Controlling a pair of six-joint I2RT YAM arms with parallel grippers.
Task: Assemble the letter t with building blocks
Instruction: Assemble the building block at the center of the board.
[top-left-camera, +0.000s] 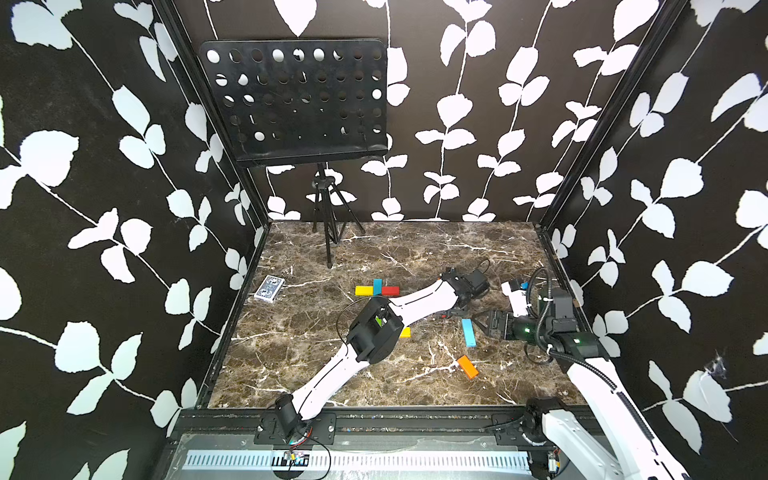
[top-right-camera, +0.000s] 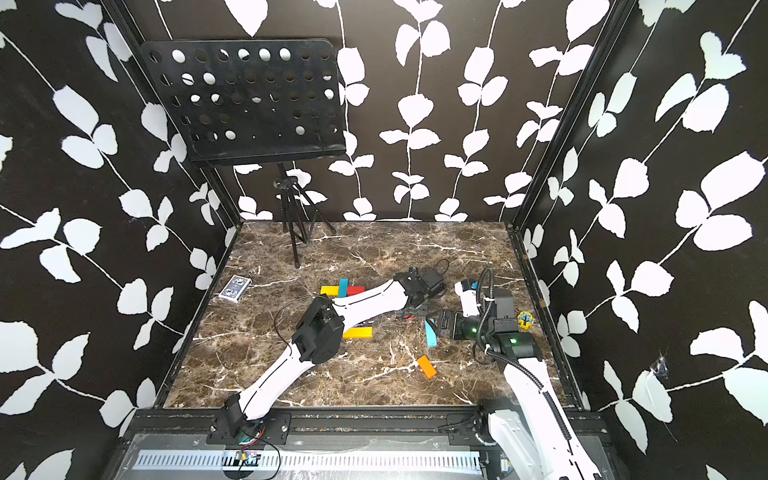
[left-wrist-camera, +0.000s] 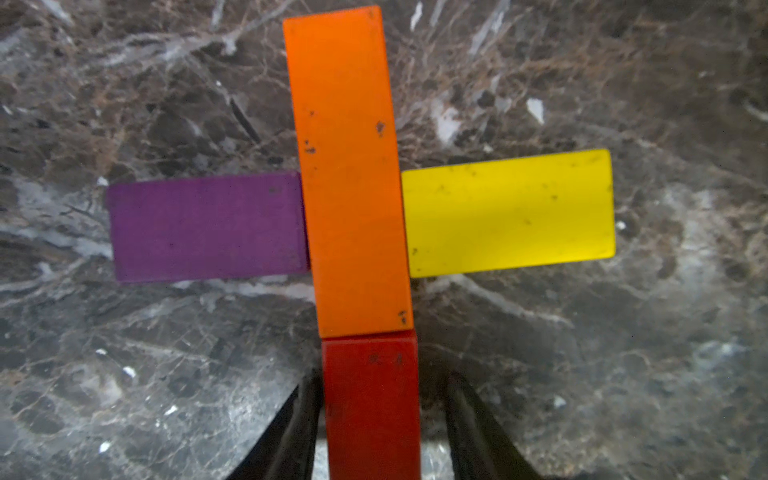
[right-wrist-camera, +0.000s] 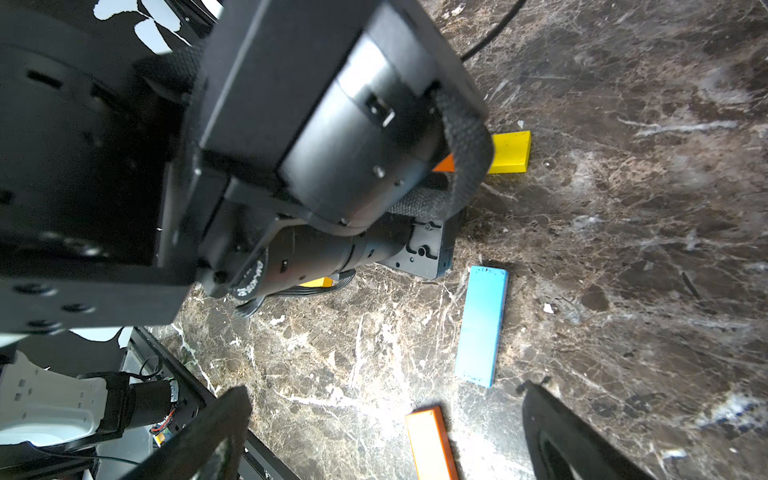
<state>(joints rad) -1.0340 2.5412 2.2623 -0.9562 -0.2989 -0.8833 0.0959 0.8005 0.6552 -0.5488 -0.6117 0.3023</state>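
At the left edge of the marble table (top-left-camera: 415, 249), in both top views, a patterned card box (top-left-camera: 269, 288) is seen lying flat. Right of it, near mid-frame, a small cross (top-left-camera: 377, 287) is formed by a yellow, a cyan and a red block laid touching, the cyan one set between the other two. The left arm (top-left-camera: 328, 374) is stretched diagonally from the lower edge towards the right of centre, and a loose yellow block (top-right-camera: 358, 332) is partly covered by its elbow. The left gripper (top-left-camera: 451, 312) is held low at the table, and what lies under it is hidden from above. In the left wrist view another cross is shown: a purple block (left-wrist-camera: 208, 226) at the left, an orange block (left-wrist-camera: 349, 166) running up the middle, a bright yellow block (left-wrist-camera: 509, 212) at the right, both side pieces butted against the orange one, and a red block (left-wrist-camera: 372, 407) joined end to end below it. This gripper's fingers (left-wrist-camera: 473, 424) are set apart on either side of the red block, with a strip of table seen beside it, so no clamping is shown. Further right in the top views, a loose cyan block (top-left-camera: 468, 332) and a small orange block (top-left-camera: 467, 366) are found near each other, not touching. The right gripper (top-left-camera: 480, 322) is held just beside the cyan one, its fingers (right-wrist-camera: 220, 428) spread wide and closed on nothing. A yellow token (top-right-camera: 525, 320) is seen in a top view by the right edge.
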